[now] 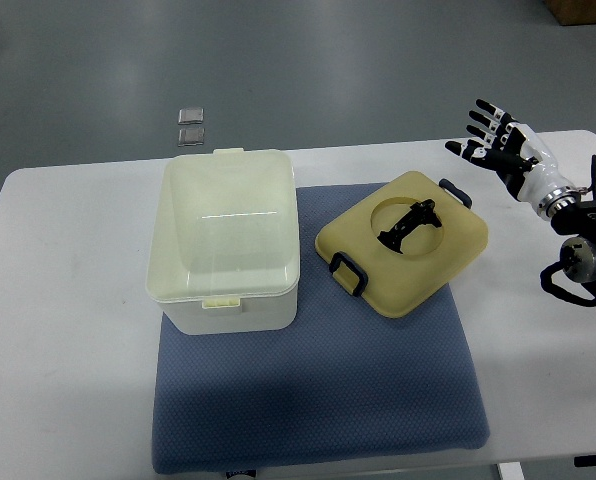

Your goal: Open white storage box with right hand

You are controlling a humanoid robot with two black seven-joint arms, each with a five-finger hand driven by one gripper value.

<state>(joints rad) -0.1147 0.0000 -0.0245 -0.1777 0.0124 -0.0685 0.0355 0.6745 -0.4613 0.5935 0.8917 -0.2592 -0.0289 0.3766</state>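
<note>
The white storage box [228, 240] sits left of centre in the frame, on the left part of a blue mat [318, 400] spread over the white table [58, 330]. Its top is bare: I can look straight down into the pale, empty inside. The lid [403, 245], a yellowish slab with a black handle [408, 225] in a round recess and dark latches [346, 272] at the middle of two opposite sides, lies flat on the mat just to the right of the box, apart from it and turned at an angle.

The right hand [498, 145] hangs at the upper right of the frame, above the table's far right corner and well clear of both lid and box. Its fingers [486, 118] are spread wide and it holds nothing. The left arm does not show at all.

As I read it, the opening itself looks done: lid off, set down, box uncovered. What may be left is only for the arm to draw back to rest. Two small grey squares [190, 125] lie on the floor beyond the table's far edge, upper left of centre.
</note>
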